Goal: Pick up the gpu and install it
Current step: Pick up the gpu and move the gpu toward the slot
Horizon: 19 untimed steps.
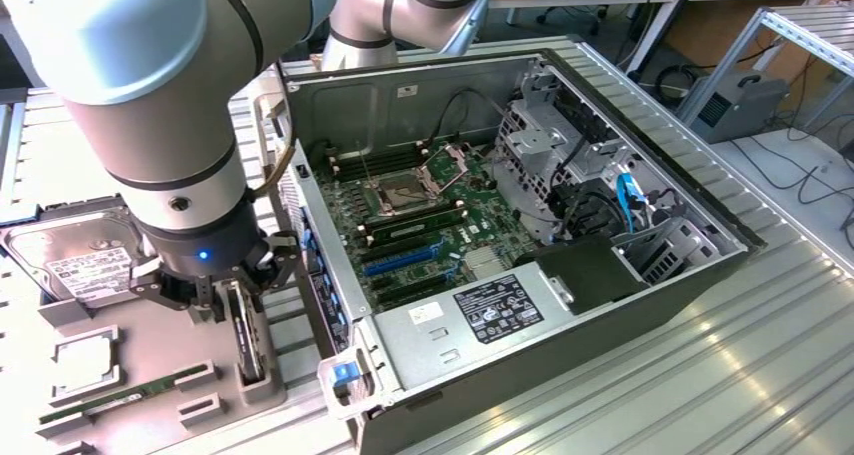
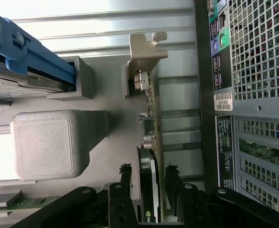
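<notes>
One arm carries one gripper with two fingers. One gpu stands on its edge directly under it, slotted into a grey fixture tray. In the wrist view the fingers flank the card, one on each face. A strip of tray shows between one finger and the board, so the jaws stand apart, released rather than clenched. The other finger sits so near the card that contact cannot be told.

The card's one pale bracket is at the end farthest from the gripper. The card's lower edge is sunk in its slot and hidden, and the gripper's body is cut off at the frame edge.

The tray also holds one hard drive behind the gripper, one silvery square chip beside it and one green memory stick farther out. The arm's bulk covers part of the tray.

One open computer case lies just beside the gripper on its other side. It holds a motherboard and a labelled power supply. Its cables and slots are too crowded to count.
</notes>
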Available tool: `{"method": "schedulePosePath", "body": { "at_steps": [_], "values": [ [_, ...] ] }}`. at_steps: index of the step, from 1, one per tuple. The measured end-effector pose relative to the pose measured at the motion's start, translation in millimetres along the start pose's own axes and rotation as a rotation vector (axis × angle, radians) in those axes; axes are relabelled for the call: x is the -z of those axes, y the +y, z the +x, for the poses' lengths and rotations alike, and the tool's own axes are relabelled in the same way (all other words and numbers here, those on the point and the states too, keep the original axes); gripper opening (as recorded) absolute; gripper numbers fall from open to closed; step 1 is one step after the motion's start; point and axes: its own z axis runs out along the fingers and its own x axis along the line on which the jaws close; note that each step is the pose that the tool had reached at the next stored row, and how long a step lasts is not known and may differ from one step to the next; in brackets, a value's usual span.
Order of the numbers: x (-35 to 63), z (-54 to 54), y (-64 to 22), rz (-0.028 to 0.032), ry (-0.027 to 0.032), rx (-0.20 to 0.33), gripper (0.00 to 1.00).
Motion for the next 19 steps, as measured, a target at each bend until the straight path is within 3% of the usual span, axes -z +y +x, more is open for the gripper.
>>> {"method": "schedulePosePath", "body": {
  "at_steps": [3, 19],
  "values": [
    [-3.7, 0.2, 0.0, -0.0003, -0.0003, 0.000, 0.42],
    [-3.8, -1.8, -3.3, -0.0006, -0.0003, 0.000, 0.42]
  ]
}}
